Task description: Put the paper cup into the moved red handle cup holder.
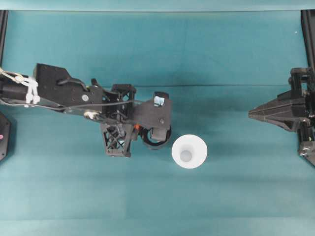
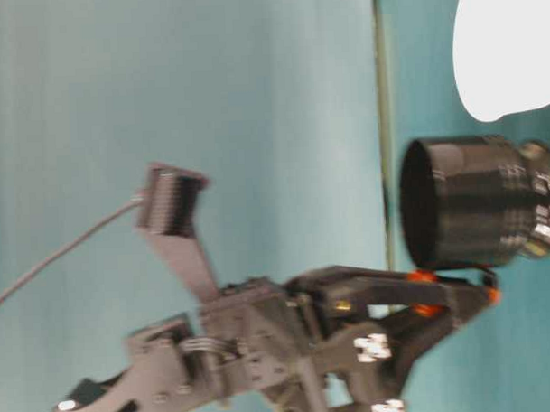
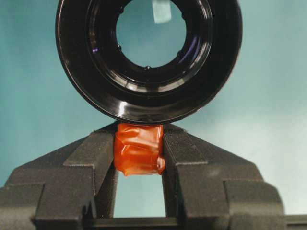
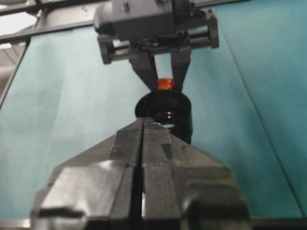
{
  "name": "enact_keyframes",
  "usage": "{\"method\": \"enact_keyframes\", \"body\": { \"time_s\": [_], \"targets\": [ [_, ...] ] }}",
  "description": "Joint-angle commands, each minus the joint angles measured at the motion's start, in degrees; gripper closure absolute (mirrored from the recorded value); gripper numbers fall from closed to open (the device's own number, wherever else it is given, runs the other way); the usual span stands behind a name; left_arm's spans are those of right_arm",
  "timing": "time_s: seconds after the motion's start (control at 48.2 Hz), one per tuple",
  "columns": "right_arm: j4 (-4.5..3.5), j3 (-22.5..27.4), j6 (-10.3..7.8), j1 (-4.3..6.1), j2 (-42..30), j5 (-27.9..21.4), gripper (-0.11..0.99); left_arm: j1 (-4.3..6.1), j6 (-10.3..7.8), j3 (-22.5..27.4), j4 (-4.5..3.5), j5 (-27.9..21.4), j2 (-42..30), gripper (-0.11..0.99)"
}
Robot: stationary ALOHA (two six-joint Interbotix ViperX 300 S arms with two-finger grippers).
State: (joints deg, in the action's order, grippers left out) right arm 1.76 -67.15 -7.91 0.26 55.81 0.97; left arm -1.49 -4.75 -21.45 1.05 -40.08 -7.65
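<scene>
The paper cup (image 1: pixel 193 147) stands upright on the teal table with its wide rim up, just right of the red handle cup holder (image 1: pixel 156 143); it is the white shape (image 2: pixel 509 44) in the table-level view. My left gripper (image 1: pixel 140 132) is shut on the holder's orange-red handle (image 3: pixel 139 149), which sits pinched between both fingers below the glossy black ring (image 3: pixel 148 103). The holder (image 2: pixel 474 204) stays upright; whether it rests on the table I cannot tell. My right gripper (image 1: pixel 251 114) is shut and holds nothing, far to the right, its tip (image 4: pixel 144 122) pointing at the holder (image 4: pixel 165 112).
The left arm's body (image 1: pixel 64 91) stretches across the left half of the teal table cloth (image 1: pixel 221 196). Black frame rails run along the left edge (image 1: pixel 3 29) and the right edge (image 1: pixel 309 34). Open cloth lies between the paper cup and the right gripper.
</scene>
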Motion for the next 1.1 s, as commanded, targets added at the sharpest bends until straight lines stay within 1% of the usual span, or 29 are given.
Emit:
{"method": "enact_keyframes", "body": {
  "time_s": [0.0,0.062,0.104,0.166,0.208,0.415,0.519,0.664,0.727,0.789,0.976,1.08],
  "targets": [
    [0.18,0.7,-0.35,0.09,-0.4,0.3,0.99,0.53,0.97,0.1,0.18,0.7,-0.2,0.61],
    [0.18,0.7,-0.44,0.09,-0.4,0.3,0.99,0.53,1.93,-0.3,0.09,1.6,-0.4,0.61],
    [0.18,0.7,-0.35,0.09,-0.4,0.3,0.99,0.62,2.11,-0.5,0.18,2.4,-0.4,0.61],
    [0.18,0.7,-0.35,0.09,-0.4,0.3,0.99,0.62,2.46,-1.0,0.09,3.6,-0.3,0.61],
    [0.18,0.7,-0.44,0.09,-0.4,0.3,0.99,0.53,2.46,-1.2,0.18,4.0,-0.2,0.61],
    [0.09,0.6,-0.44,0.09,-0.4,0.3,0.99,0.62,2.46,-1.8,0.09,4.3,-0.3,0.61],
    [0.18,0.6,-0.44,0.09,-0.4,0.3,0.99,0.62,2.46,-1.8,0.18,4.3,-0.4,0.61],
    [0.09,0.6,-0.44,0.09,-0.4,0.3,0.99,0.62,2.46,-1.8,0.09,4.3,-0.4,0.61],
    [0.18,0.6,-0.44,0.09,-0.4,0.3,0.99,0.62,2.46,-1.8,0.09,4.4,-0.4,0.61],
    [0.09,0.6,-0.44,0.09,-0.4,0.3,0.99,0.62,2.46,-1.9,0.18,4.7,-0.4,0.61],
    [0.18,0.6,-0.44,0.09,-0.4,0.3,0.99,0.62,2.46,-2.4,0.09,7.3,-0.4,0.61],
    [0.09,0.6,-0.44,0.09,-0.4,0.3,0.99,0.62,2.46,-2.3,0.18,7.6,-0.4,0.61]
  ]
}}
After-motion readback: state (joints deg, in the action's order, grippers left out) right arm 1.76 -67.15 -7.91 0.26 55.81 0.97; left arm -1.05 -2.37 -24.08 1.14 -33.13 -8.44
